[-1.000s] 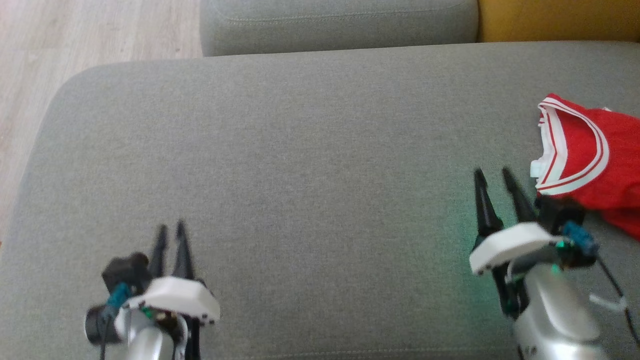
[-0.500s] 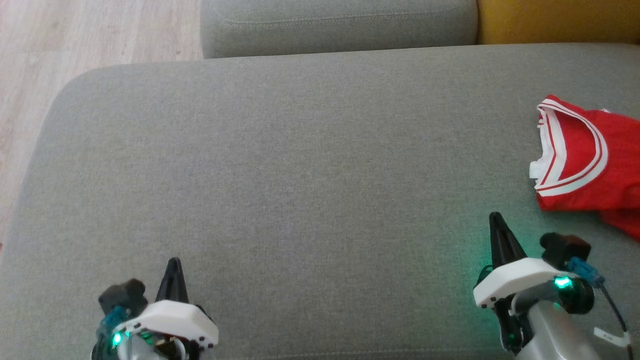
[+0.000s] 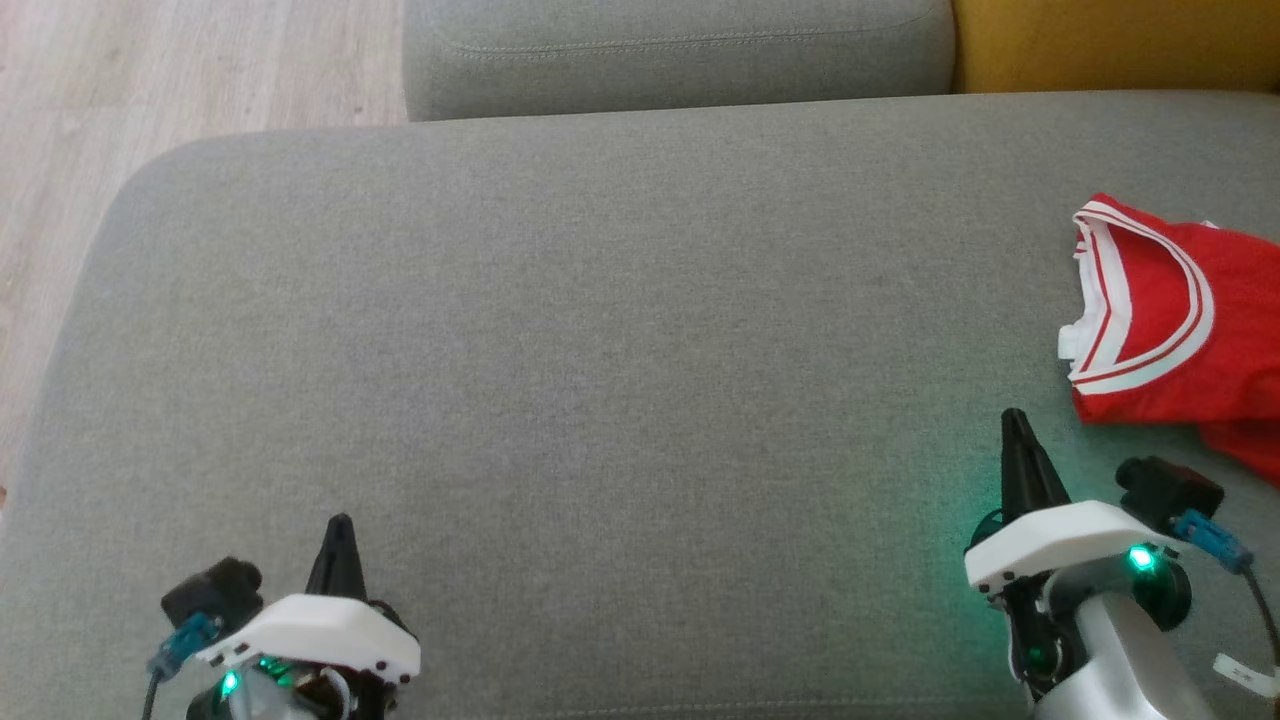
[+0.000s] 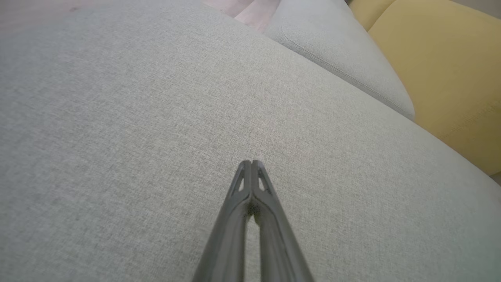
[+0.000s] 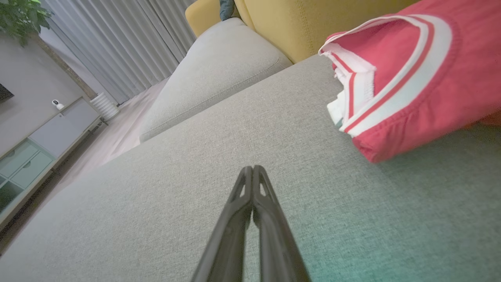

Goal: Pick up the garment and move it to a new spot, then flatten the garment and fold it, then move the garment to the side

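Right tool (image 3: 1012, 418) is pinched fully closed with nothing in it, pointing forward low over the grey sofa (image 3: 600, 300). Left tool (image 3: 340, 520) is the same deal: fingers pressed together, empty, parked well off to the right tool's left. The garment (image 3: 1180, 330), red with white striped trim, sits bunched on the sofa just ahead and to the right of the right tool, near it but not touching, and far from the left tool. Yellow cushion (image 3: 1110, 40) beyond the garment, wood floor (image 3: 150, 80) way past the left tool.
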{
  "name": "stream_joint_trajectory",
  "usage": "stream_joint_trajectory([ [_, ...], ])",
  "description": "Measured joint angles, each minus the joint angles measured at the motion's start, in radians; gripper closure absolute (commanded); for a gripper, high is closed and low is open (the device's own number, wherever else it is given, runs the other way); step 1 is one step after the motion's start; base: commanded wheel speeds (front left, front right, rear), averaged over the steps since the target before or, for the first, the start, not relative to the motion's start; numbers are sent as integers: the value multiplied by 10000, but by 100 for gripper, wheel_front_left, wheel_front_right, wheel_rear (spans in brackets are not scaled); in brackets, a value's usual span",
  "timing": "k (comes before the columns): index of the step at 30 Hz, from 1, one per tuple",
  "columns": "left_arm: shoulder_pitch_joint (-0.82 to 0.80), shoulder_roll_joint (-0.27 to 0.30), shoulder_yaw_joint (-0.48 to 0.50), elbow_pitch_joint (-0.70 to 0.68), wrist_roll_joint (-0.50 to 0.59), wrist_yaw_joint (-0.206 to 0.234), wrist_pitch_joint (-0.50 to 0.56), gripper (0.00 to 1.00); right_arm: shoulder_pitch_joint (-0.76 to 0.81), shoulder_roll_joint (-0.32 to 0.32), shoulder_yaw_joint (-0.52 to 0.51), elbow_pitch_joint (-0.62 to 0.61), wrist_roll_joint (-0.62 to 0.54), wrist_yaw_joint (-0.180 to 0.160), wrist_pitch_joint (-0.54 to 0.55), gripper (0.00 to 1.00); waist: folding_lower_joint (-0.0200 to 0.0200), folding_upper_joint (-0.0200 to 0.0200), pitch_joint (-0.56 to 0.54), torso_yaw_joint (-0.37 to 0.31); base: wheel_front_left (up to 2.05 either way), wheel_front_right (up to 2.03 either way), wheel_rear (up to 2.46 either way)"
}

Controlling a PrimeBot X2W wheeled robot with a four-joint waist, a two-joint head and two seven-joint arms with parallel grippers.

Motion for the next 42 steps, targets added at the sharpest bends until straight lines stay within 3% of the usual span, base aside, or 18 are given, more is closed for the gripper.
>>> stream_joint_trajectory([
  [42,-61,6,790,-579,-4447,-876,1225,100,637,0,-608,-1544,4796,0,1239,100,0,0,-182,31,0,0,0],
])
